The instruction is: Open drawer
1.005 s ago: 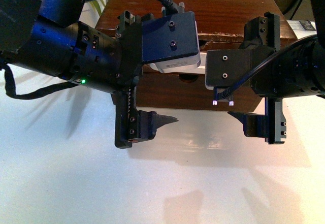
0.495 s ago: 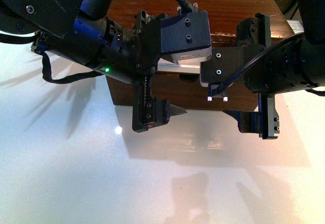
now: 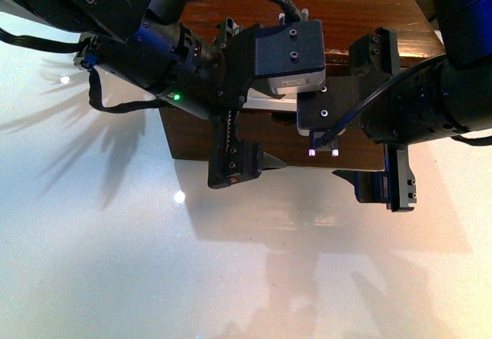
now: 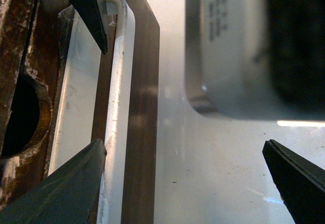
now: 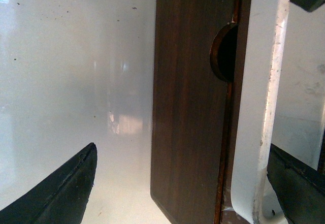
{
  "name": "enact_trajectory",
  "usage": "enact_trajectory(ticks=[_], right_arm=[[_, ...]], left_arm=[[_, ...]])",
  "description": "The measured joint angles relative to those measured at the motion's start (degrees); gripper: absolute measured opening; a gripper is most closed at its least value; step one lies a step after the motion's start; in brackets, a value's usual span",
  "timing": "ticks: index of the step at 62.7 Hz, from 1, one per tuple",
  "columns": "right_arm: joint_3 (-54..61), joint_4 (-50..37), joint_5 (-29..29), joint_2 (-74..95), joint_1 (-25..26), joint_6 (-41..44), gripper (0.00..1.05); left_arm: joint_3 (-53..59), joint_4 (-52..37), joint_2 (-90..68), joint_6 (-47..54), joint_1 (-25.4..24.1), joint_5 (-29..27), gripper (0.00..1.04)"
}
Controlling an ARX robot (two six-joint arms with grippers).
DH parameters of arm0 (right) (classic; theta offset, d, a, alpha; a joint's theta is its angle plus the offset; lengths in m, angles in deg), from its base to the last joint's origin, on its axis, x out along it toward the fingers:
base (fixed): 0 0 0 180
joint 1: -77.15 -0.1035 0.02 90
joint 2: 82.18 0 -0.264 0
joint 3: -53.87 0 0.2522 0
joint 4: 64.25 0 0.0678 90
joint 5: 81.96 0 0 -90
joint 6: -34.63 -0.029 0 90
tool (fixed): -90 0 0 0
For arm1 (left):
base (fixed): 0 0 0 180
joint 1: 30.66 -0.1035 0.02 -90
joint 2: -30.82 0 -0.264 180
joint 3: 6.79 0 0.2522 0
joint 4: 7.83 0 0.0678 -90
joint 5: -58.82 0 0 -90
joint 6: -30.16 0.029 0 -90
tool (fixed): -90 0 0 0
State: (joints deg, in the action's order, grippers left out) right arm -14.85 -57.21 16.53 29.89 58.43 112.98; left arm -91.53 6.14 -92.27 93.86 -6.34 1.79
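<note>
Brown wood cabinet [image 3: 307,1] stands at the far side of the glossy white desk [image 3: 231,277]. Both arms crowd its front, side by side and nearly touching in the front view. They hide most of the front; only a sliver of white bar shows between them.

Drawer [image 4: 76,107]: upper front of the cabinet, right under both wrists. Face is shiny with tape. Half-round notch [image 4: 20,112] cut into the scuffed top edge. White handle [image 4: 119,107] runs along the face, standing off it, its end bending in to the wood. Cannot tell whether the drawer is out at all.

Left pincer [image 4: 185,150]: spread wide, pinching nothing. One finger [image 4: 76,183] sits on the face side of the handle, its tip overlapping the bar; touching or not, cannot tell. Its other finger hangs over the desk, well apart from the bar.

Right pincer [image 5: 182,150]: also spread wide, pinching nothing. One finger lies just past the handle on the face side, the other over white desk, well off the edge of the brown panel [image 5: 188,107]. Bar and panel lie between the two.

Room: the desk stretches from the cabinet's foot toward the camera, carrying the arms' shadows and reflections.
</note>
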Motion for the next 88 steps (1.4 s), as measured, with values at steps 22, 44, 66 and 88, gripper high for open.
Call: enact_trajectory(ticks=[22,44,66,88], right_arm=[[-2.1,1.5,-0.6,2.3,0.0,1.1,0.96],[-1.2,2.6,0.4,2.0,-0.3,1.5,0.96],[6.9,1.3,0.6,-3.5,-3.0,1.7,0.96],[19.8,-2.5,-1.1,-12.1,-9.7,0.2,0.96]], left_arm=[[-2.6,3.6,-2.9,1.1,0.0,-2.6,0.96],[-1.9,4.5,-2.5,1.7,0.1,-2.4,0.96],[6.7,5.7,3.7,3.2,0.6,-1.6,0.96],[19.7,2.7,11.6,6.9,1.4,-0.4,0.96]])
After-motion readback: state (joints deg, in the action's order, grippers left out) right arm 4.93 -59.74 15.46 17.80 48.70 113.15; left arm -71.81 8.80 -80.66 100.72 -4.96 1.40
